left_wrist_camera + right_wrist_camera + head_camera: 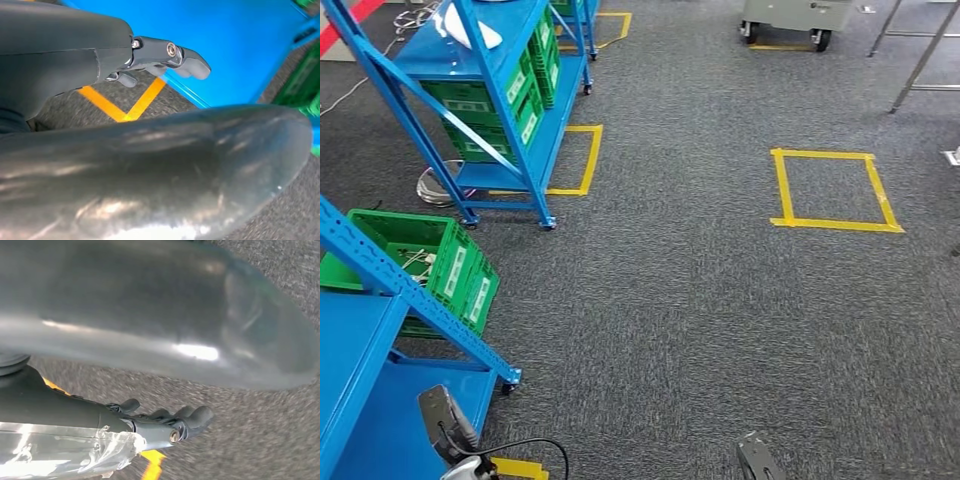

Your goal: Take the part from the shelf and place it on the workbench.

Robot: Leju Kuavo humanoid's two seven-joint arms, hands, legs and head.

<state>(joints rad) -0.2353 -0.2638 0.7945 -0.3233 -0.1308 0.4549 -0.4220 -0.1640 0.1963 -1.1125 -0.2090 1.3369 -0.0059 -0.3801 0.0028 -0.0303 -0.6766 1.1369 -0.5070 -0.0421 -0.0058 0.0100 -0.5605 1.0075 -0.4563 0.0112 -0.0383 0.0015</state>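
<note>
Head view, blue shelf (pixel 365 390) beside grey carpet (pixel 682 300), green bins (pixel 433 265) on it, part not discernible, left hand (pixel 158 57) by the shelf, fingers straight, empty, right hand (pixel 166 422) likewise, over carpet.

Grey carpet floor (pixel 682 300) carried two blue wheeled shelves; the near shelf (pixel 365 400) stood at lower left with a green crate (pixel 433 265) on the floor behind it; the far shelf (pixel 501 90) held stacked green bins (pixel 524 95) and a white object (pixel 467 28) on top; yellow tape squares marked the floor, one (pixel 833 190) to the right, one (pixel 580 160) beside the far shelf; a grey wheeled cart (pixel 792 18) stood farther back.
</note>
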